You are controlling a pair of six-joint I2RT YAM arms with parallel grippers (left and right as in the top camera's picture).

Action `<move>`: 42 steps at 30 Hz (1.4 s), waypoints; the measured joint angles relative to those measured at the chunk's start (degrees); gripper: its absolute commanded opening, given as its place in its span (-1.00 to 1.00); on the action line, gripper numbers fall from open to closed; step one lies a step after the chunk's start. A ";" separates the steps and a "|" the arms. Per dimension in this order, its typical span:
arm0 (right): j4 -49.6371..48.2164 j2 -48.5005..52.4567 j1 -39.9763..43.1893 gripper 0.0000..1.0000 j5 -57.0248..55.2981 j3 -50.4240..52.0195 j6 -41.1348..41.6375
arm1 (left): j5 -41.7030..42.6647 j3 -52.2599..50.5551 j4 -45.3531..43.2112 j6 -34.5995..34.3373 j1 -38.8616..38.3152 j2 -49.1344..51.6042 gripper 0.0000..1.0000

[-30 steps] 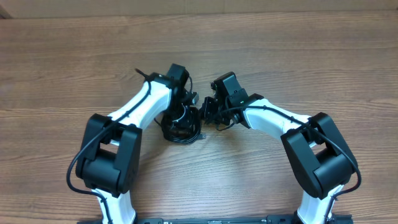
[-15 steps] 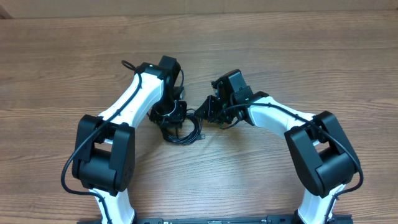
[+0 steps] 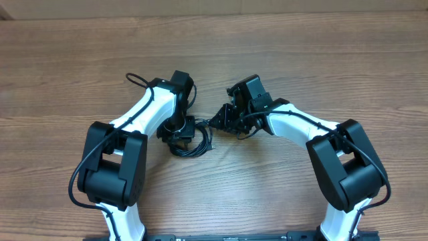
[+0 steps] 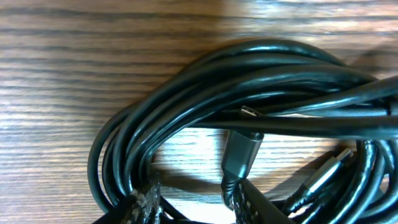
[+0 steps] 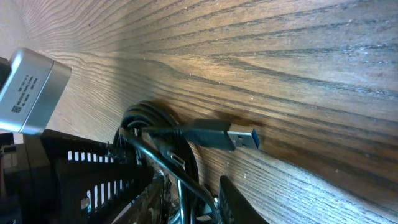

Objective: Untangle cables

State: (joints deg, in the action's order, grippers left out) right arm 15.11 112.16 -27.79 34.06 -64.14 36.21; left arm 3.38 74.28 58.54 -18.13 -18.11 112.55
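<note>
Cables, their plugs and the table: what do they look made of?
Cables: smooth black rubber or plastic jacket, soft sheen along the loops. Plug: bright metal shell, blue insert, dark moulded plastic body. Table: wood grain, matte; solid or laminate can't be told.

**Table** [image 3: 321, 60]: one wood-grain top, mid-brown with darker streaks. In the overhead view the grain runs left to right and the top fills nearly the whole frame. The finish is matt with a slight sheen.

**Strip** [image 3: 281, 5]: a paler tan band along the far edge, beyond the table. Cannot tell whether it is wall, floor or board.

**Light:** even, from above, with soft-edged shadows on the wood. In the right wrist view a warm glare crosses the grain. In the left wrist view the lower middle is brighter.
</note>
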 measured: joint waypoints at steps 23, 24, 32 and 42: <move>5.29 0.00 -5.90 -0.52 -12.63 -0.02 -0.24 | 13.64 4.39 6.43 3.54 5.01 0.00 -0.02; 5.07 -0.02 -6.29 -0.52 -13.27 -0.02 -0.24 | 13.84 4.85 7.10 3.56 5.35 0.00 0.01; 5.03 -0.02 -7.45 -0.54 -15.45 -0.22 -0.24 | 12.00 5.77 12.76 3.65 8.48 0.00 0.19; 5.49 -0.02 -6.47 -0.53 -14.75 -0.26 -0.24 | 5.11 5.22 15.69 2.36 8.74 0.00 0.16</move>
State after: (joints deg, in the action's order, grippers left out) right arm 20.60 112.14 -34.26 19.31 -64.40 35.97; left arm 8.49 79.50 74.24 -15.77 -9.37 112.55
